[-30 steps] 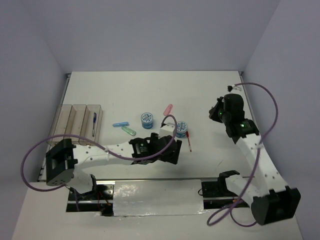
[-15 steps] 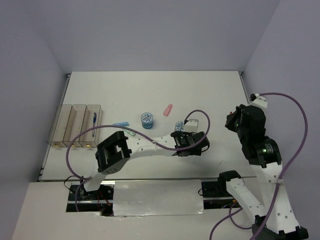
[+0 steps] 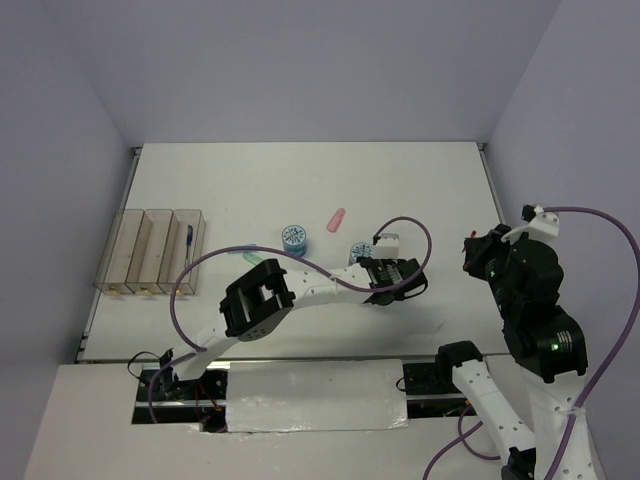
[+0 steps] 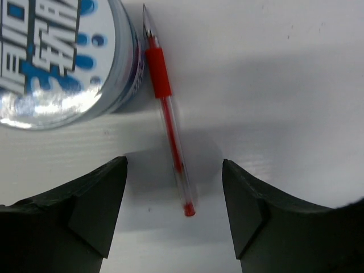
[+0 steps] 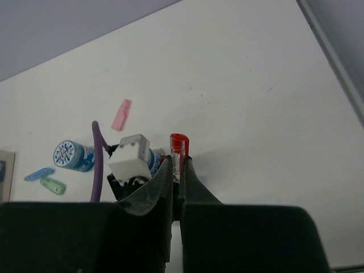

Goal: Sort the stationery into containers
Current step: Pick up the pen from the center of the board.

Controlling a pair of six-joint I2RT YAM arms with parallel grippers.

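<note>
Jaws wide, straddling a thin red pen with a clear barrel [image 4: 168,122] with the left gripper [image 4: 174,165], setting its black fingers [image 4: 85,210] on either side of the barrel and touching neither flank. Hovering low over the white table [image 4: 273,85] just to the right of a round blue roll with a patterned white top [image 4: 51,57], with the silver tip of the pen lying right against that roll's side. Pinching a small clear cap with a red end [image 5: 178,141] in the right gripper [image 5: 177,162], fingers drawn narrow onto it, and hanging raised, well to the right of the roll. Showing a second round blue roll [image 3: 294,236] near the first on its left, a small pink oblong bar [image 5: 121,114] just beyond it, a green oblong bar [image 5: 52,185] and a light-blue oblong bar [image 5: 38,174] farther left, and, well apart at the far left, a row of narrow clear amber-tinted plastic bins [image 3: 140,250], carrying a thin blue pen [image 3: 188,240] in the bin nearest the roll.
</note>
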